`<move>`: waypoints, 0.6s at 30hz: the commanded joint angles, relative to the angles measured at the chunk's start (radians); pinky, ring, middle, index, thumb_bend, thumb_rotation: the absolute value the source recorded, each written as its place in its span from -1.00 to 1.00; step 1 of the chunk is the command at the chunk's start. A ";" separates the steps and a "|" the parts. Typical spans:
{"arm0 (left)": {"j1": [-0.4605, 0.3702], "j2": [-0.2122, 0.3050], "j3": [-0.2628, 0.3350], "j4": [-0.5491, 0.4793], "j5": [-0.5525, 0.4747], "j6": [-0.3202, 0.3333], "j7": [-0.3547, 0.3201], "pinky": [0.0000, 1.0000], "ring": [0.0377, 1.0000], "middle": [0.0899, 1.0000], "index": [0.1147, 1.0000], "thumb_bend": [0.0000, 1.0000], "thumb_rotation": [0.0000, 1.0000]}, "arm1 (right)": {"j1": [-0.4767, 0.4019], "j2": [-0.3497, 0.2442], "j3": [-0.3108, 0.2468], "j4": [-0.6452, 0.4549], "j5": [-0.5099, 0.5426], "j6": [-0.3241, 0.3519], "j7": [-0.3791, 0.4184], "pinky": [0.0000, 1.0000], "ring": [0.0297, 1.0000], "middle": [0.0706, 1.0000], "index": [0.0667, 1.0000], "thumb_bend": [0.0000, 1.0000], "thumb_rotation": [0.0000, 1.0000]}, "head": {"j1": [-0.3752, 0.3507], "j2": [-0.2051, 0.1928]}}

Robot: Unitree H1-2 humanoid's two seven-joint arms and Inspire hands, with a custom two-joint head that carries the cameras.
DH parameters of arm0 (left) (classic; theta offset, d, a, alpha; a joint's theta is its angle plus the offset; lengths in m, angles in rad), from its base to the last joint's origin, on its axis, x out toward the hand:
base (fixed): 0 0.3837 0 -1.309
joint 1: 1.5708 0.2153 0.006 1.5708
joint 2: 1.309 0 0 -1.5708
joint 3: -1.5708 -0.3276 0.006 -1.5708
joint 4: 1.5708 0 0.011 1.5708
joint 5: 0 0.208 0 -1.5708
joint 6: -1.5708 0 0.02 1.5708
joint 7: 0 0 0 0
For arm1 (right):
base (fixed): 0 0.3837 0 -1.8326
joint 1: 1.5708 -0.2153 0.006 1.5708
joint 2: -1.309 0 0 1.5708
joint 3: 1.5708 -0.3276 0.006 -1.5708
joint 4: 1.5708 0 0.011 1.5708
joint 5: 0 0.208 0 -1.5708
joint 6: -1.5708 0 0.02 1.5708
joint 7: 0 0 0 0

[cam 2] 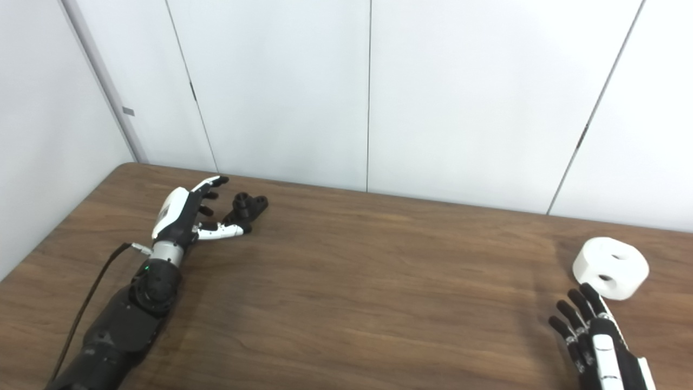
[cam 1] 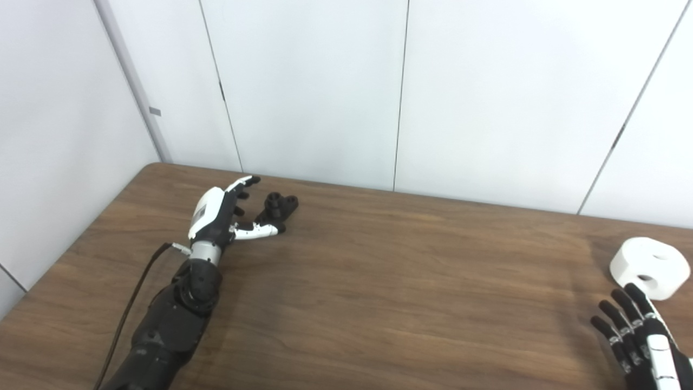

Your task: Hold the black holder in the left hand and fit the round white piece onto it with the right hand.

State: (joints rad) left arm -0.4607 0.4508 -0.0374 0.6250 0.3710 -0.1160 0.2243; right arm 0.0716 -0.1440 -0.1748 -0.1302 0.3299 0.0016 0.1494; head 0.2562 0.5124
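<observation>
A small black holder (cam 1: 279,207) with round lobes lies on the brown table (cam 1: 379,281) at the far left. My left hand (cam 1: 222,214) is open right beside it, fingers stretched past it and thumb just under it, not closed on it. A round white piece (cam 1: 649,267) with holes in its top lies at the far right. My right hand (cam 1: 636,333) is open at the bottom right, fingertips just short of the white piece. Both show in the right eye view too: holder (cam 2: 248,207), white piece (cam 2: 610,267).
White wall panels (cam 1: 346,92) stand close behind the table's far edge. A black cable (cam 1: 132,303) runs along my left forearm.
</observation>
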 commanded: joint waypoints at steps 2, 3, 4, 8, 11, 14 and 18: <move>-0.038 0.023 -0.008 -0.007 0.003 0.028 -0.036 0.58 0.71 0.73 0.67 1.00 -0.43 | -0.007 -0.003 0.000 -0.040 0.014 -0.040 0.016 0.70 0.80 0.84 0.82 -0.36 0.50 | 0.002 0.001; -0.041 0.022 -0.008 -0.011 0.004 0.032 -0.038 0.58 0.71 0.73 0.67 1.00 -0.42 | -0.006 -0.004 0.001 -0.040 0.014 -0.041 0.018 0.70 0.80 0.84 0.82 -0.35 0.51 | 0.002 0.001; -0.043 0.021 -0.009 -0.013 0.006 0.035 -0.039 0.56 0.70 0.73 0.66 1.00 -0.44 | -0.005 -0.004 0.001 -0.040 0.015 -0.043 0.019 0.69 0.80 0.84 0.82 -0.36 0.52 | 0.000 0.002; -0.049 0.020 -0.012 -0.020 0.010 0.042 -0.048 0.54 0.68 0.71 0.64 1.00 -0.47 | -0.002 0.000 -0.001 -0.047 0.016 -0.041 0.018 0.68 0.79 0.82 0.81 -0.36 0.52 | -0.003 0.006; -0.047 0.024 -0.021 -0.031 0.016 0.046 -0.062 0.53 0.68 0.69 0.62 1.00 -0.47 | 0.002 0.003 -0.001 -0.061 0.013 -0.036 0.013 0.69 0.79 0.83 0.82 -0.36 0.54 | -0.011 0.011; -0.045 0.029 -0.027 -0.043 0.014 0.056 -0.081 0.54 0.68 0.70 0.62 1.00 -0.48 | 0.001 0.002 -0.002 -0.063 0.018 -0.041 0.016 0.71 0.80 0.84 0.83 -0.36 0.55 | -0.012 0.018; -0.040 0.036 -0.038 -0.054 0.020 0.073 -0.099 0.53 0.68 0.70 0.59 1.00 -0.49 | 0.001 0.004 -0.002 -0.072 0.022 -0.032 0.012 0.72 0.81 0.85 0.83 -0.33 0.55 | -0.017 0.019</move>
State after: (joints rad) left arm -0.4800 0.4735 -0.0661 0.5872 0.3846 -0.0535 0.1516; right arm 0.0853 -0.1412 -0.1733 -0.1632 0.3370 -0.0009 0.1588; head 0.2378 0.5308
